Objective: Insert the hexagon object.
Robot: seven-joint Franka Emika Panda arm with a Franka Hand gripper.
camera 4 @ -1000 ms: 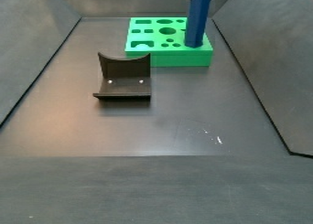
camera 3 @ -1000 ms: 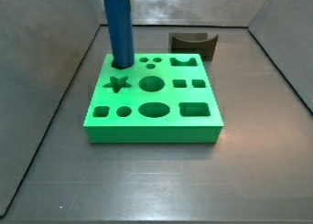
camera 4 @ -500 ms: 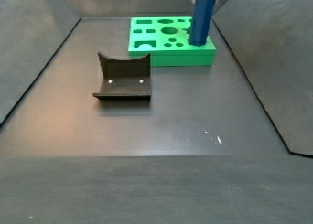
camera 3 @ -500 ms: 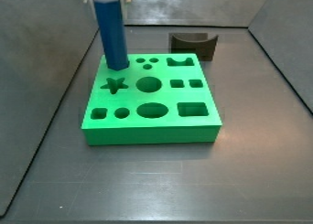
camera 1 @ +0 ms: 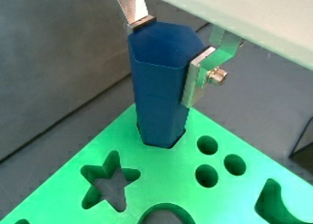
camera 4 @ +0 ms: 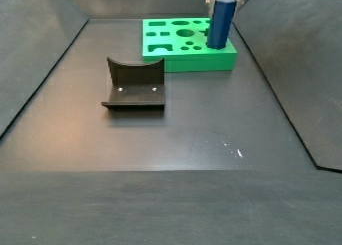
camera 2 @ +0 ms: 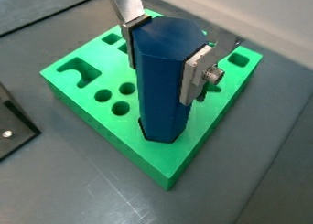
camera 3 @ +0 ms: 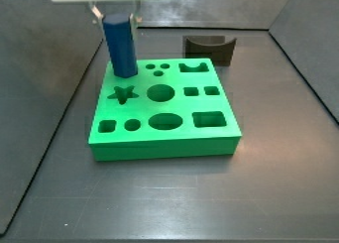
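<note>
The gripper (camera 1: 171,47) is above one corner of the green block (camera 3: 169,130) and it holds the blue bar (camera 1: 162,90) tight near its top. In both wrist views one silver finger (camera 1: 132,8) presses on one side of the bar and another finger (camera 2: 196,70) presses on the opposite side. The blue bar stands straight up. Its bottom end is down in a hole at the corner of the green block, and the green top fits close around it in both wrist views. In a side view the bar (camera 3: 121,49) sits at the back corner of the block, just behind the star hole (camera 3: 123,92). Near it are small round holes (camera 1: 210,160) and other shaped holes in the green top. In a side view the bar (camera 4: 221,24) stands at the block's near corner, and the green block (camera 4: 167,46) rests on the dark floor (camera 4: 187,129). A small dark block with a curved notch (camera 4: 134,85) lies on the floor, well apart from the green block. In a side view the same dark block (camera 3: 211,49) sits just behind the green block.
</note>
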